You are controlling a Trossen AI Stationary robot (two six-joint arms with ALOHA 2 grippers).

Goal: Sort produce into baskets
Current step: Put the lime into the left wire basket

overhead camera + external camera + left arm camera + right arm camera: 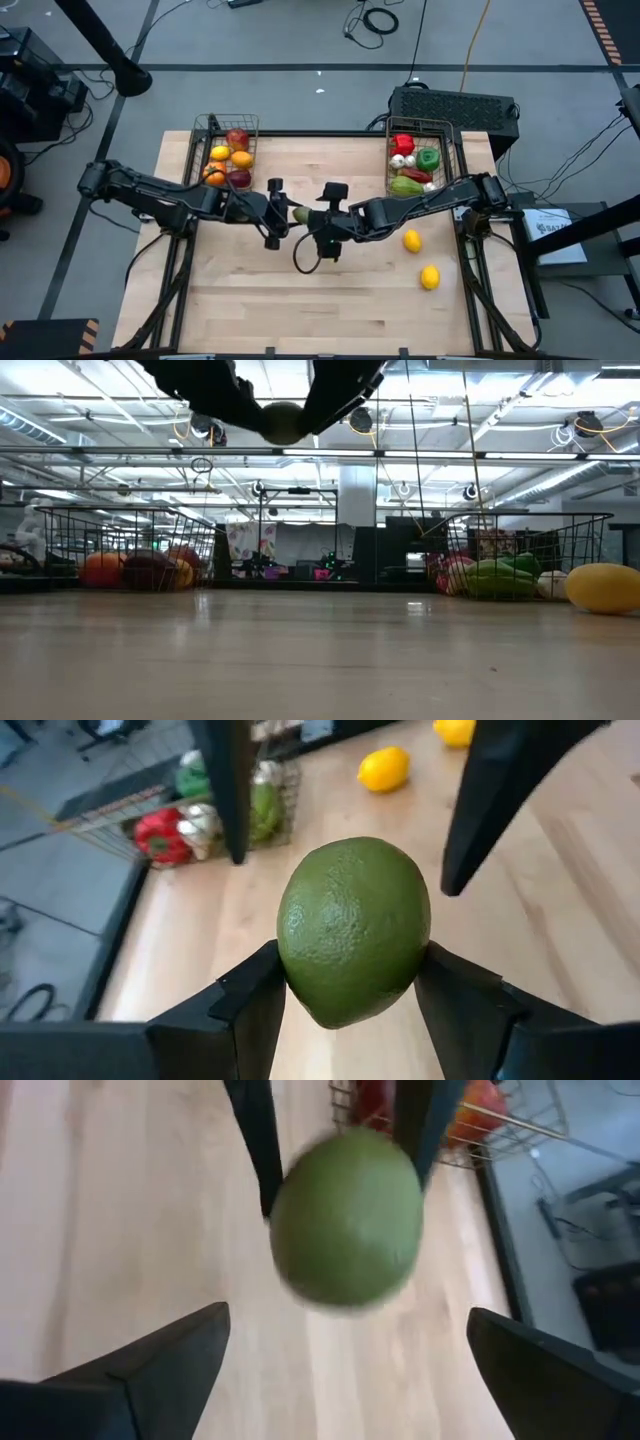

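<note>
Lime (353, 930) is clamped by left gripper (350, 995); right gripper (345, 1370) is spread wide just beside it. Both baskets (230, 127) are part-filled; two lemons (411, 240) beyond right gripper are left unsorted.

No readable text anywhere. Only candidate: a white label or sheet (548, 224) with a blue mark, lying off the table's right edge in the high view, print too small to make out. Nothing legible on the baskets, the produce, the arms or the table top. Room behind the table in the low view: no signs or numbers I can read.
</note>
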